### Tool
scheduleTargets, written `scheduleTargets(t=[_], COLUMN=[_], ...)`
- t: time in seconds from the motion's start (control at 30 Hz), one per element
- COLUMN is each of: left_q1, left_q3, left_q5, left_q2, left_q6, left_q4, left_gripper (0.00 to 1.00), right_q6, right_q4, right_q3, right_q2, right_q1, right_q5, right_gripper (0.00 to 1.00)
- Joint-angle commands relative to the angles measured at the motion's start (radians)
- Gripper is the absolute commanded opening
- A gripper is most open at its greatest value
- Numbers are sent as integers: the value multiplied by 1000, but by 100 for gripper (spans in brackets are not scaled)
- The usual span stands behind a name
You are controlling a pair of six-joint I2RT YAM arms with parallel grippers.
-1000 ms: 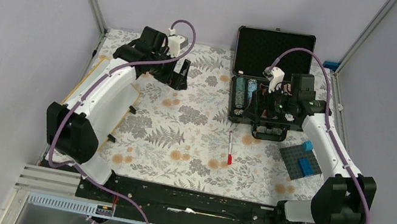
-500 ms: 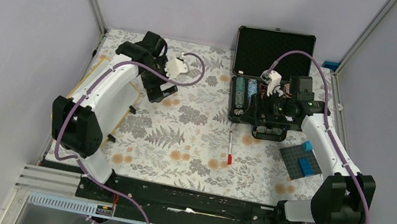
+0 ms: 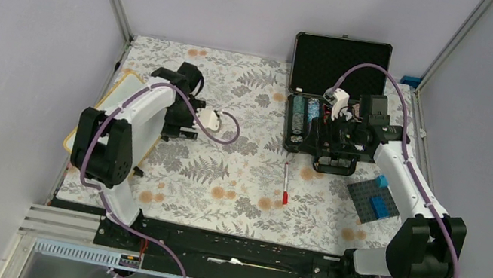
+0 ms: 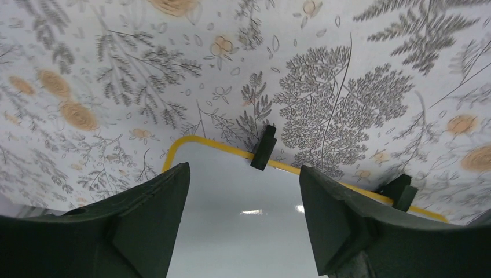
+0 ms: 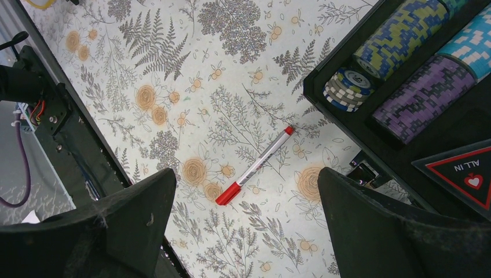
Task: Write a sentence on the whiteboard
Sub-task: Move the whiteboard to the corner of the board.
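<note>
Board far left, marker mid-frame, both grippers empty.

At the left edge of the top view, the one whiteboard lies flat on the tabletop, partly under the left arm. The left gripper hangs over its rim with jaws apart and empty. Two black feet show, and the face in view is blank. Right of centre lies the single red-capped marker, well apart from the board and in front of the right gripper, which is spread wide and empty. Gripping the board looks like the step in hand: lower the left gripper, set its jaws across the rim, and close. Farther right are one open case and one block plate.
</note>
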Motion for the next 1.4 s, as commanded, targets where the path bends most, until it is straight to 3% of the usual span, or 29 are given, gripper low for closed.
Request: scheduleTargets(t=[0.0, 0.23, 0.7, 1.0, 1.37], left_q1=[18, 31, 33, 8, -212], left_q3=[-56, -109, -171, -175, -44], left_q5=[-51, -83, -159, -212, -186], left_q2=[8, 57, 116, 118, 165], left_q6=[166, 222, 258, 242, 144], left_q4=[54, 146, 145, 145, 63], left_gripper=[71, 65, 57, 31, 9], right_q6=[-20, -20, -27, -55, -46], right_q4=[-8, -8, -16, -43, -60], right_q3=[-9, -9, -3, 13, 37], right_q2=[-8, -8, 1, -12, -24], right_q1=[0, -1, -1, -4, -73], right_q5=[8, 19, 24, 48, 10], right_gripper=[100, 100, 100, 100, 100])
